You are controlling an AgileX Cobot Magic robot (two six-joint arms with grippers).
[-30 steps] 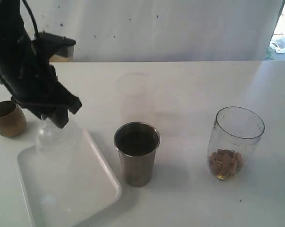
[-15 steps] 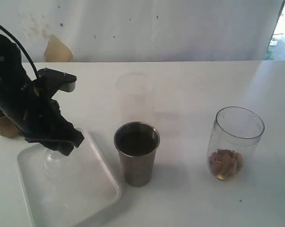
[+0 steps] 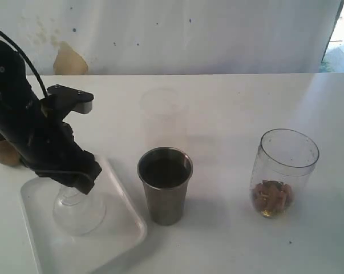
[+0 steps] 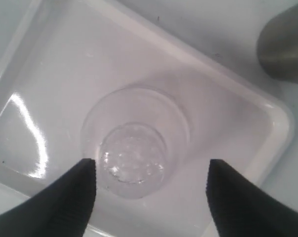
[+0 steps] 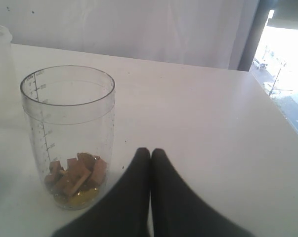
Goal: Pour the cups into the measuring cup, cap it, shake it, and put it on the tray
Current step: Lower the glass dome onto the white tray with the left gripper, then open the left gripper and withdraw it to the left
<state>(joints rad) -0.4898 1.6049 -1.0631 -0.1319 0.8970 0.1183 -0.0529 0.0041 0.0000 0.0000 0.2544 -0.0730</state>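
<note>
White tabletop against a pale, stained wall sets the scene. The left pincer (image 4: 149,164) hangs low with its jaws spread. Directly between them, touching neither that I can see, sits the small clear dome lid (image 4: 134,158). Beneath the pincer lies the white tray (image 4: 267,113), and the lid rests on its floor near one corner.

Just beyond the tray's rim on the pincer's inner side stands the steel tumbler (image 3: 165,185), upright; its inside is dark, so I cannot tell whether it holds anything. On the pincer's outer side, half hidden behind the arm, is the wooden cup (image 3: 1,153). Farther back a frosted cup (image 3: 162,111) shows faintly.

Well apart, across the table, the measuring cup (image 5: 67,133) stands upright and uncapped, with brown chunks and a little yellowish liquid at the bottom. The right pincer (image 5: 149,154) sits near it, jaws pressed together on nothing.

The work seems to centre on the lid — the capping step. Next, I judge, the spread jaws must close squarely on the dome and carry it level to the measuring cup's mouth, provided the tumbler needs no pouring first.
</note>
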